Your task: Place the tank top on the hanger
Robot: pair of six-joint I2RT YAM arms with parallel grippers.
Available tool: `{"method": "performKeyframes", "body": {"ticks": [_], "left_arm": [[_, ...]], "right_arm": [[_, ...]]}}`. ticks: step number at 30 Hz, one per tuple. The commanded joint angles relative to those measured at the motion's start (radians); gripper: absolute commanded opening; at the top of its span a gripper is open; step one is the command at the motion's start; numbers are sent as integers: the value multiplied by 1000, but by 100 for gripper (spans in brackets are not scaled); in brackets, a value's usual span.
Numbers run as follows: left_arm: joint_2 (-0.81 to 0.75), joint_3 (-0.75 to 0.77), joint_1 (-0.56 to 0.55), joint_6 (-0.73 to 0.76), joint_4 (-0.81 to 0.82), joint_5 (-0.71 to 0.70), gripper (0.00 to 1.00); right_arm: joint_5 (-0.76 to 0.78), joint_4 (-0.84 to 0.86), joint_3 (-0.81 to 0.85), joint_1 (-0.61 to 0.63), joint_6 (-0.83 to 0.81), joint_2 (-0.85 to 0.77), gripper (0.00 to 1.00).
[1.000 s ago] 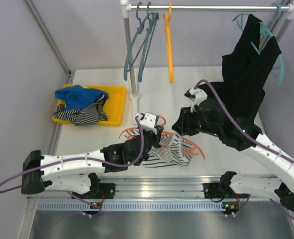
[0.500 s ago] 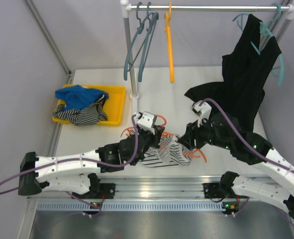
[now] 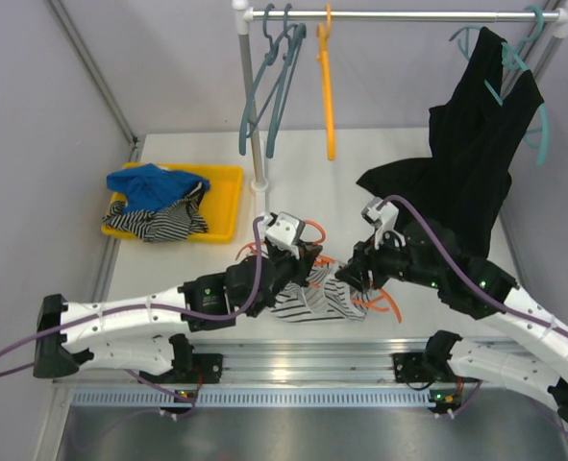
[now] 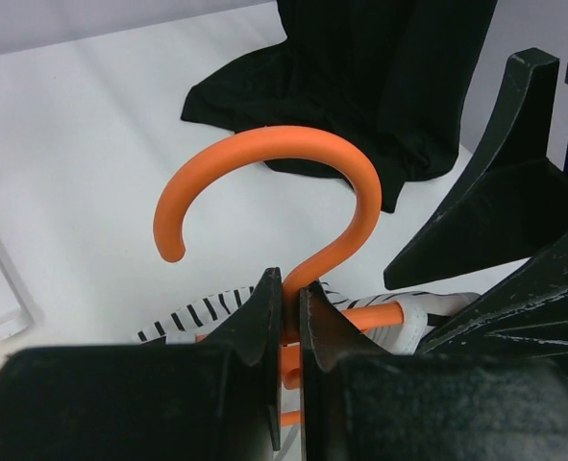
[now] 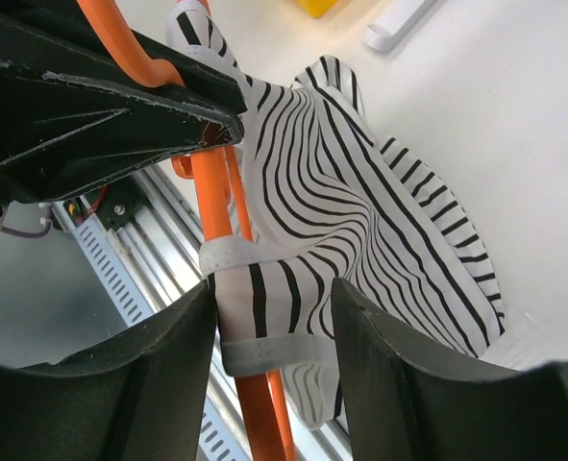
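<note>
The striped tank top (image 3: 314, 302) lies bunched at the table's front, between both grippers. The red-orange hanger (image 3: 386, 300) lies partly under and through it. My left gripper (image 3: 301, 257) is shut on the hanger's neck just below the hook; in the left wrist view (image 4: 290, 296) the hook (image 4: 274, 144) curves up above the jaws. In the right wrist view, my right gripper (image 5: 272, 317) is open. Its fingers (image 5: 389, 375) straddle a shoulder strap of the tank top (image 5: 360, 221) that wraps round the hanger's arm (image 5: 211, 206). The right gripper (image 3: 356, 279) hangs over the top's right edge.
A yellow tray (image 3: 228, 206) at the left holds a blue cloth and a bolder striped garment. A rack (image 3: 249, 96) at the back carries teal hangers (image 3: 276, 77), a yellow-orange hanger (image 3: 327, 86) and a large black garment (image 3: 466, 154) draping onto the table behind my right arm.
My right arm moved a little toward the table's front, and its open fingers now sit round the strap. The tank top is bunched tighter. My left gripper kept hold of the hanger.
</note>
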Motion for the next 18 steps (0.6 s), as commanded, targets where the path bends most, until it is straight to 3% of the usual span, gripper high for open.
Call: {"method": "performKeyframes", "body": {"ticks": [1,6,7,12,13,15,16,18], "left_arm": [[6,75,-2,4,21,21,0],[12,86,-4,9,21,35,0],[14,93,-4,9,21,36,0],[32,112,-2,12,17,52,0],[34,116,-4,13,17,52,0],[38,126,-4,12,9,50,0],[40,130,-4,12,3,49,2],[40,135,-4,10,3,44,20]], "right_arm": [[-18,56,-5,-6,-19,-14,51],[-38,64,-21,-6,-17,-29,47],[-40,71,-26,-5,-14,-34,38],[-38,99,-48,-3,9,-40,16],[-37,97,-51,-2,10,-40,4],[-29,105,-58,3,18,-46,0],[-26,110,-63,1,19,-63,0],[-12,113,-75,3,22,-81,0]]}}
